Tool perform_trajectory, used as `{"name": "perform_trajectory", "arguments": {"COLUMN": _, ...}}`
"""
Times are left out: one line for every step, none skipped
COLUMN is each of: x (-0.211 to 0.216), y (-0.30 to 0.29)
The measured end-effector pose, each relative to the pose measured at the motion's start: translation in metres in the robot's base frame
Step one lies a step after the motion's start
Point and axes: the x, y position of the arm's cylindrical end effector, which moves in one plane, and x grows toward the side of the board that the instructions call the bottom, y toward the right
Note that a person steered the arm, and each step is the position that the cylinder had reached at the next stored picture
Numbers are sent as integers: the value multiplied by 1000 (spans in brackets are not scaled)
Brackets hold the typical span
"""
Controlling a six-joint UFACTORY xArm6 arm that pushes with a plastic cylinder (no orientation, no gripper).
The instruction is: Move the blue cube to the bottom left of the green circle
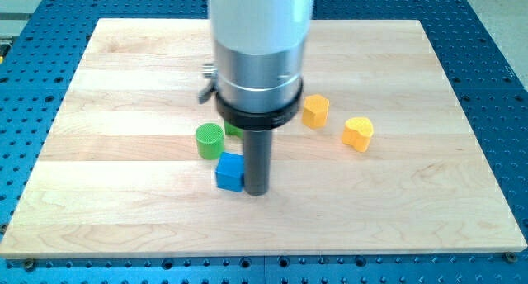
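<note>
The blue cube [230, 171] sits on the wooden board [115, 193] just below and to the right of the green circle [209, 140], a green cylinder. My tip [256, 191] rests on the board right beside the blue cube's right side, touching or nearly touching it. The rod rises from there into the large grey arm body [260, 61], which hides the board behind it.
A second green block [233, 129] peeks out behind the rod, right of the green circle; its shape is hidden. A yellow hexagon-like block [315, 111] and a yellow heart-like block [358, 133] lie to the view's right.
</note>
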Motion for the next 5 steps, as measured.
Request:
{"name": "perform_trajectory", "arguments": {"x": 0, "y": -32}}
{"name": "perform_trajectory", "arguments": {"x": -5, "y": -24}}
{"name": "perform_trajectory", "arguments": {"x": -11, "y": -32}}
{"name": "perform_trajectory", "arguments": {"x": -11, "y": -46}}
{"name": "perform_trajectory", "arguments": {"x": -20, "y": -12}}
